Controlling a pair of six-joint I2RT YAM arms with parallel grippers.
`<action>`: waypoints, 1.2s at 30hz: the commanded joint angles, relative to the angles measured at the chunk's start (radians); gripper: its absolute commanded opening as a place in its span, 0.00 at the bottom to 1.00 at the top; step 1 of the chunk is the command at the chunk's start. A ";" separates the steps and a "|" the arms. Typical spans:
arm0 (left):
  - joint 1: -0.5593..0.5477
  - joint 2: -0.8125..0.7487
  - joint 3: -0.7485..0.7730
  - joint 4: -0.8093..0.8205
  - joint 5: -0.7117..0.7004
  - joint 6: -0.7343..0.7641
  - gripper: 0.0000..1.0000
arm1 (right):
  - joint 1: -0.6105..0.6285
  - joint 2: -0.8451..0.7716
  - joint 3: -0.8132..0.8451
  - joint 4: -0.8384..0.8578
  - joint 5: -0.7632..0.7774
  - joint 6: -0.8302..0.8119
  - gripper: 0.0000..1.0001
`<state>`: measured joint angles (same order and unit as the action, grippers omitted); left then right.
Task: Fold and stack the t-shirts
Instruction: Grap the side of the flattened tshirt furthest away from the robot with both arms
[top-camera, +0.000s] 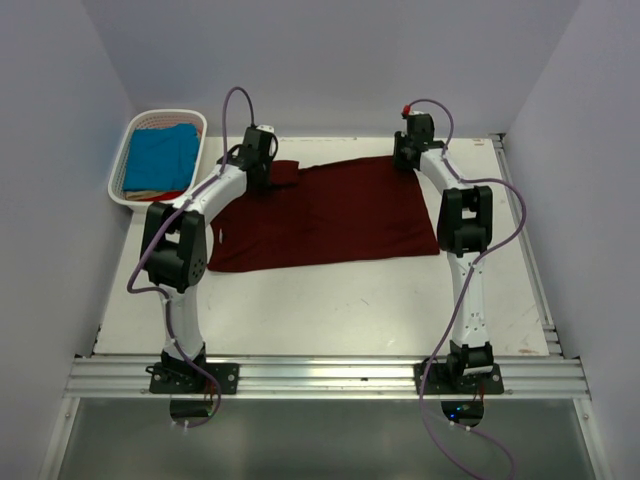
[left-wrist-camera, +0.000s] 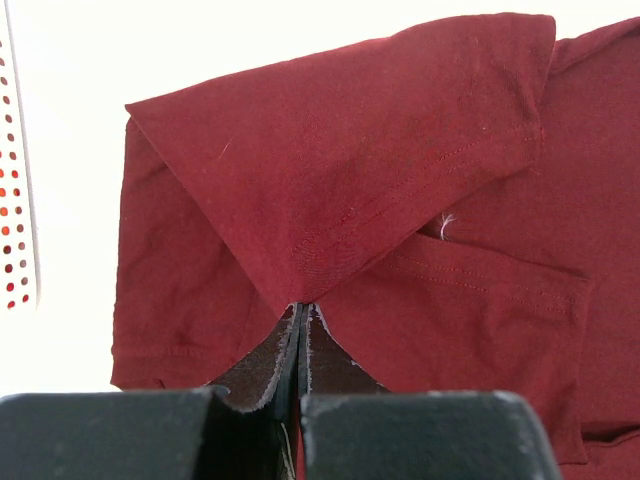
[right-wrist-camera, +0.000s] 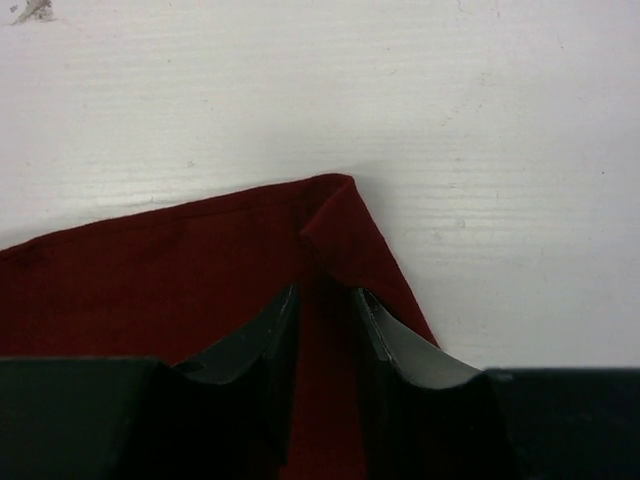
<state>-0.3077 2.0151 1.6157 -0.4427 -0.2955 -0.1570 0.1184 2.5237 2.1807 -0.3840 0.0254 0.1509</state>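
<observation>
A dark maroon t-shirt (top-camera: 330, 215) lies spread flat across the back half of the white table (top-camera: 350, 310). My left gripper (top-camera: 262, 175) is at the shirt's far left corner. In the left wrist view it (left-wrist-camera: 301, 310) is shut on the tip of a sleeve (left-wrist-camera: 350, 150) that is folded over onto the shirt's body. My right gripper (top-camera: 408, 160) is at the shirt's far right corner. In the right wrist view its jaws (right-wrist-camera: 325, 300) stand a little apart, not yet closed on a ridge of the maroon cloth (right-wrist-camera: 150, 280). A turquoise t-shirt (top-camera: 160, 158) lies in the basket.
A white slatted basket (top-camera: 118, 170) stands at the table's back left corner, close to my left gripper; its wall (left-wrist-camera: 15, 200) shows at the left wrist view's left edge. Bare table (right-wrist-camera: 400, 90) lies beyond the shirt's corner. Walls enclose the table on three sides.
</observation>
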 joint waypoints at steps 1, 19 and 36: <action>0.005 0.007 0.018 0.002 0.002 -0.012 0.00 | -0.002 -0.080 -0.033 0.051 -0.021 -0.033 0.32; 0.005 0.019 0.021 0.002 0.010 -0.013 0.00 | 0.000 -0.133 0.000 0.062 0.019 -0.060 0.50; 0.007 0.025 0.021 0.002 -0.001 -0.012 0.00 | -0.002 0.047 0.168 -0.018 0.080 -0.057 0.52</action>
<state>-0.3077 2.0357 1.6157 -0.4431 -0.2924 -0.1570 0.1184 2.5652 2.2959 -0.3889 0.0849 0.1093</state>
